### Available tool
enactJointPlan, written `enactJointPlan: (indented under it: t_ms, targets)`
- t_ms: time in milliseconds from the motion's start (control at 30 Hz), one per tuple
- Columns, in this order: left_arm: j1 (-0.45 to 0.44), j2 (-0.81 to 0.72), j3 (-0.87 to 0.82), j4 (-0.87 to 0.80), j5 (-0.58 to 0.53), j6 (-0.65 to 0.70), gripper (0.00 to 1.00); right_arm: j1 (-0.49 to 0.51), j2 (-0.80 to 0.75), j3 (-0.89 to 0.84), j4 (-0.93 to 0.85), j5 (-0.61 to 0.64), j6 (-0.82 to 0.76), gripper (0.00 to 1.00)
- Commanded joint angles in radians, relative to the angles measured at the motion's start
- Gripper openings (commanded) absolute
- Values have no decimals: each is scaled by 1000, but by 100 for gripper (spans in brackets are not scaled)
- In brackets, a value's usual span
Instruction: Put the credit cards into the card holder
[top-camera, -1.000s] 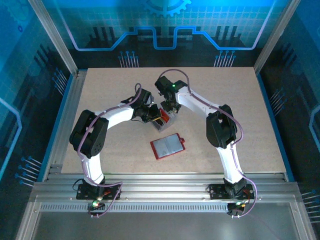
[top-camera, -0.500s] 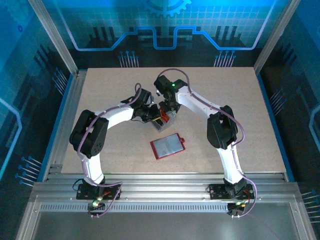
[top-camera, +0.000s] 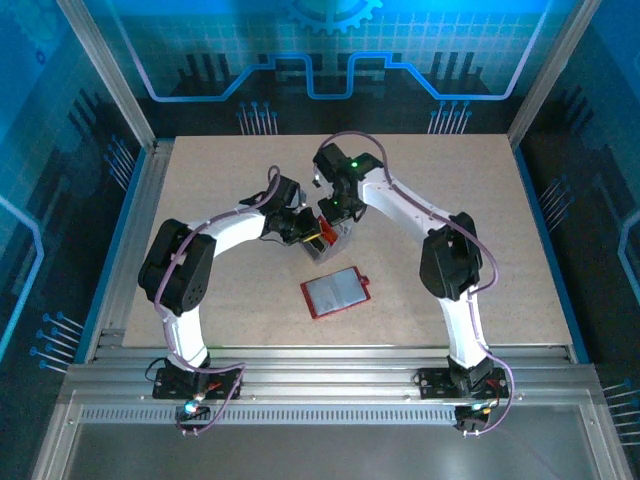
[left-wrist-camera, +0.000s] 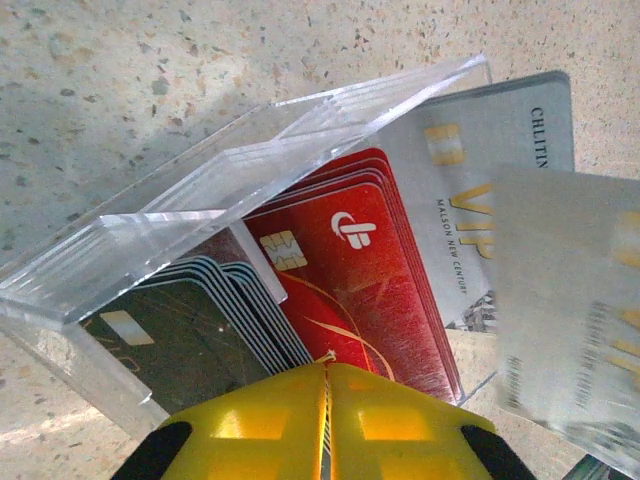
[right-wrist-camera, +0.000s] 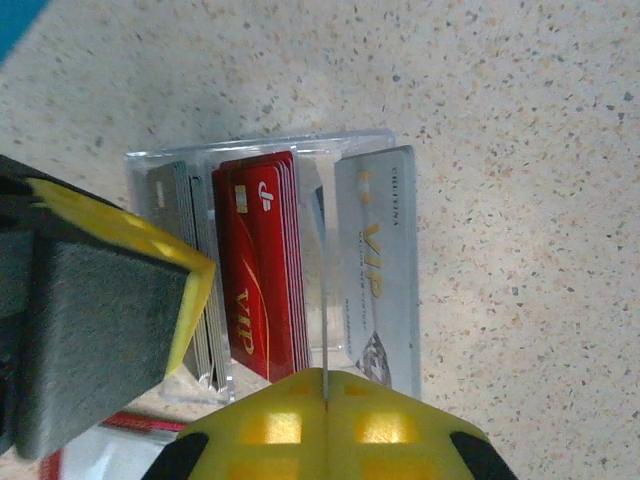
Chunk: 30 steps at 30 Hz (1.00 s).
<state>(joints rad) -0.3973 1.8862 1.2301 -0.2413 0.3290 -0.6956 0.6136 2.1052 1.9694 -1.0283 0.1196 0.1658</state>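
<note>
Right hand (right-wrist-camera: 325, 385) has its yellow fingers closed with no gap, and a thin pale card (left-wrist-camera: 570, 320) runs edge-on out of the seam between them in its wrist view; from the left wrist the same card seems to be the blurred, tilted sheet with gold marks, nearer the lens than the box (left-wrist-camera: 200, 190) and overlapping its right end; left hand (left-wrist-camera: 327, 372) also has its fingers pressed together, tips at the near rim of the box just in front of the red cards (left-wrist-camera: 340, 260); whether they pinch that rim I cannot tell; from above, both hands meet over the box, left hand on its left side and right hand on its far right; the box is clear plastic with dividers and sits on the speckled worktop (top-camera: 480, 220); dark cards (left-wrist-camera: 180, 340) fill one end compartment, the red cards with gold chip and white logo stand in the middle, and a pale stack (left-wrist-camera: 470, 170) lettered VIP in gold leans at the other end; the holder (top-camera: 337, 292) lies open and flat on the worktop, nearer the arm bases than the box and apart from it, between the two arms, grey-clear sleeves facing up inside a red border, a small red tab jutting from its right edge.
</note>
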Motion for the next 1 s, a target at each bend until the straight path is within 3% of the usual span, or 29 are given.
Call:
enactJointPlan:
  t_ms: [0, 367, 533, 700, 833, 967]
  targets:
    - [19, -33, 50, -83, 30, 41, 12, -24, -73, 2, -4, -76, 28, 0]
    - [16, -198, 25, -114, 65, 36, 21, -53, -214, -142, 87, -168, 66, 0]
    - [-29, -332, -130, -138, 16, 54, 27, -67, -376, -398, 256, -269, 127, 0]
    - [-150, -433, -276, -196, -107, 73, 35, -78, -562, -695, 452, -348, 202, 0]
    - [-231, -434, -351, -190, -141, 50, 38, -95, -698, -915, 615, -426, 272, 0]
    - [-283, -397, -370, -127, -120, 15, 37, -97, -730, -1072, 758, -491, 331, 0]
